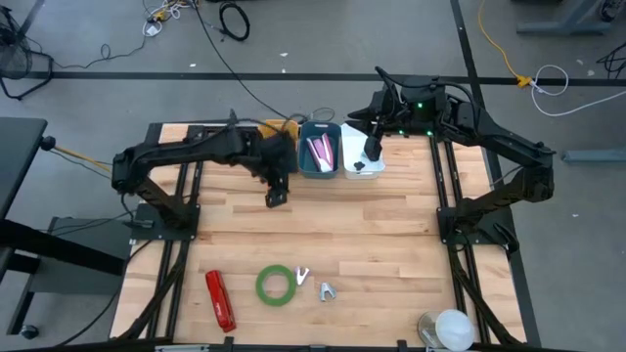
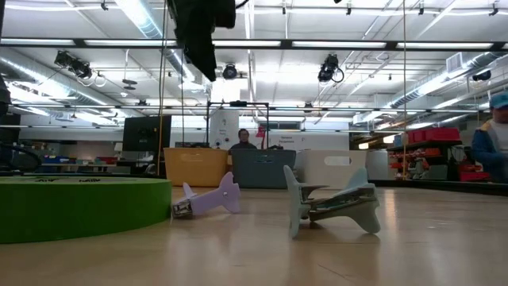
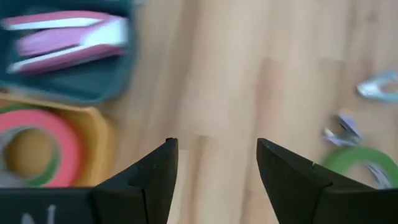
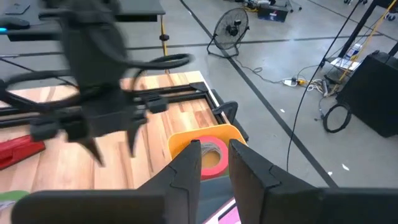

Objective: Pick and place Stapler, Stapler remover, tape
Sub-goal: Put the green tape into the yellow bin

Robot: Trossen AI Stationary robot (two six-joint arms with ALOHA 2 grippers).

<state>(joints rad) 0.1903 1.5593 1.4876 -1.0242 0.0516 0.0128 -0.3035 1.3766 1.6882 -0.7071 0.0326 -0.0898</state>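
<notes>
My left gripper (image 1: 277,195) hangs open over bare wood just on the near side of the bins, with nothing between its fingers (image 3: 214,146). My right gripper (image 1: 372,149) hovers above the white bin (image 1: 358,168); its fingers stand a narrow gap apart (image 4: 214,160) and hold nothing. A pink stapler (image 3: 68,37) lies in the teal bin (image 1: 320,168). A pinkish-red tape roll (image 3: 59,134) lies on a green one in the yellow bin (image 3: 102,140). Near the front edge lie a green tape roll (image 1: 276,285), a red stapler (image 1: 220,300) and two staple removers (image 1: 302,277) (image 1: 327,290).
A white round object (image 1: 450,328) sits at the table's near right corner. The arms' frames run along both sides of the table. In the low view a person (image 2: 492,143) stands at the far right and another (image 2: 242,141) behind the bins.
</notes>
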